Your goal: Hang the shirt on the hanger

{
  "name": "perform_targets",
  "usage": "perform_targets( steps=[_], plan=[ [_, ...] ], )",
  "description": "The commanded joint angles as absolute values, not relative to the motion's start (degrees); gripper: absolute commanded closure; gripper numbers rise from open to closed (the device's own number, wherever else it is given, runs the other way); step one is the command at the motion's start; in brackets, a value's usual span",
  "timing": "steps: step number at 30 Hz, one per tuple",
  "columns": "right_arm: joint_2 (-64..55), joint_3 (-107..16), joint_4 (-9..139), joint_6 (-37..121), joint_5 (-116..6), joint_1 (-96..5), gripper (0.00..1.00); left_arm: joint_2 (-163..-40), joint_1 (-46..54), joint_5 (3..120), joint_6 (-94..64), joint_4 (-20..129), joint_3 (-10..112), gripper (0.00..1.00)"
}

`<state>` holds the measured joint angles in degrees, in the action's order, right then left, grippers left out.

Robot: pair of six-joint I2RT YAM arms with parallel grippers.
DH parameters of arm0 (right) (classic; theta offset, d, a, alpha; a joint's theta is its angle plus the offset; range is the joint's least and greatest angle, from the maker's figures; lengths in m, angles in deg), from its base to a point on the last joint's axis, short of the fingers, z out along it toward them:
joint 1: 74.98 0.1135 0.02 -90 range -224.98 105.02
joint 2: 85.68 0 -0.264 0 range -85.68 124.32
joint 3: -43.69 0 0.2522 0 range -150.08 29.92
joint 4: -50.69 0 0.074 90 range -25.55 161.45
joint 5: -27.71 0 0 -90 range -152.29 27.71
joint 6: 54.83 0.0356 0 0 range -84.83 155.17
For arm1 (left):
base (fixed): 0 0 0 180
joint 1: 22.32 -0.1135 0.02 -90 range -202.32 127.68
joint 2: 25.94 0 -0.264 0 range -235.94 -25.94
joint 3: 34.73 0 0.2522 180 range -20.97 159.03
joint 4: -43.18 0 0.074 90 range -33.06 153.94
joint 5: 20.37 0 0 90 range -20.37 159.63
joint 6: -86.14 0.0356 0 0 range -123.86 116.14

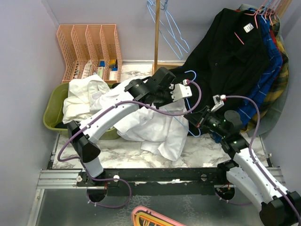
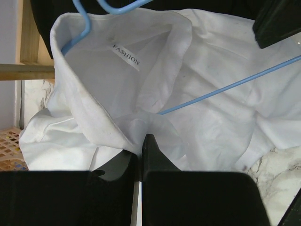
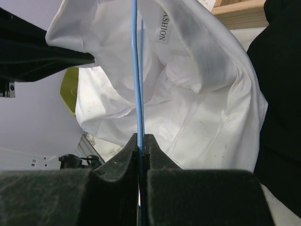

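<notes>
The white shirt (image 1: 153, 125) lies crumpled over the marble table, collar raised toward the arms. In the left wrist view its open collar (image 2: 89, 117) and "FASHION" label (image 2: 126, 55) face me. My left gripper (image 2: 139, 142) is shut on a fold of shirt fabric just below the collar; it also shows in the top view (image 1: 165, 100). The light-blue hanger (image 2: 225, 87) runs into the neck opening, its hook (image 1: 193, 74) sticking up behind the collar. My right gripper (image 3: 140, 137) is shut on the hanger wire (image 3: 137, 70), which stands upright before the shirt (image 3: 188, 108). It also shows in the top view (image 1: 194, 123).
A green bin (image 1: 52, 115) at left holds a second white garment (image 1: 82, 96). A peach file rack (image 1: 89, 47) stands behind. A wooden pole (image 1: 156, 33) carries spare blue hangers (image 1: 171, 33). A black shirt (image 1: 230, 56) and plaid shirts (image 1: 273, 56) hang at right.
</notes>
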<state>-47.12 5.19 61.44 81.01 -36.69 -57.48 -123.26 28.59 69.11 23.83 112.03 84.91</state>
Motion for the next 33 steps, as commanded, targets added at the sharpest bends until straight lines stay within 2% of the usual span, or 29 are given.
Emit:
perform_targets(
  steps=[1,14,15,16,17,18,19,22,26,29,33],
  plan=[
    [-41.6,5.3,48.8,82.7,-34.3,-57.8,0.99,-121.7,29.8,66.8,23.5,112.6,84.3,1.0],
    [-26.5,3.4,34.9,83.8,-31.1,-57.3,0.99,-120.3,30.0,69.0,24.6,112.2,80.7,1.0],
    [-25.9,3.5,34.3,83.7,-31.2,-57.2,0.99,-120.3,30.0,69.3,24.8,112.3,80.3,0.95],
    [-25.4,3.5,33.8,83.6,-31.3,-57.1,0.99,-120.3,30.0,69.2,25.0,112.8,79.9,0.81],
    [-25.2,3.4,33.6,83.3,-31.5,-57.1,0.99,-120.3,30.0,68.4,25.5,113.7,79.9,0.56],
    [-24.8,3.3,33.6,82.8,-31.6,-57.1,0.99,-120.1,30.0,66.2,26.4,115.2,80.2,0.18],
    [-24.4,3.2,33.7,82.1,-31.6,-57.1,0.99,-119.7,30.0,62.4,27.7,117.0,81.0,0.03],
    [-22.8,2.8,33.9,80.3,-30.9,-57.1,0.99,-117.1,26.8,45.5,30.6,119.2,83.7,0.01],
    [-20.9,3.6,32.4,79.1,-29.9,-57.1,0.99,-114.6,11.4,26.6,31.0,111.3,81.4,0.01],
    [-19.7,4.4,31.5,78.5,-29.9,-57.1,0.99,-116.6,6.5,20.3,37.3,111.5,81.8,0.01],
    [-18.7,4.9,31.0,77.6,-30.1,-57.1,0.99,-119.9,5.7,20.7,45.1,111.3,85.2,0.01]
  ],
)
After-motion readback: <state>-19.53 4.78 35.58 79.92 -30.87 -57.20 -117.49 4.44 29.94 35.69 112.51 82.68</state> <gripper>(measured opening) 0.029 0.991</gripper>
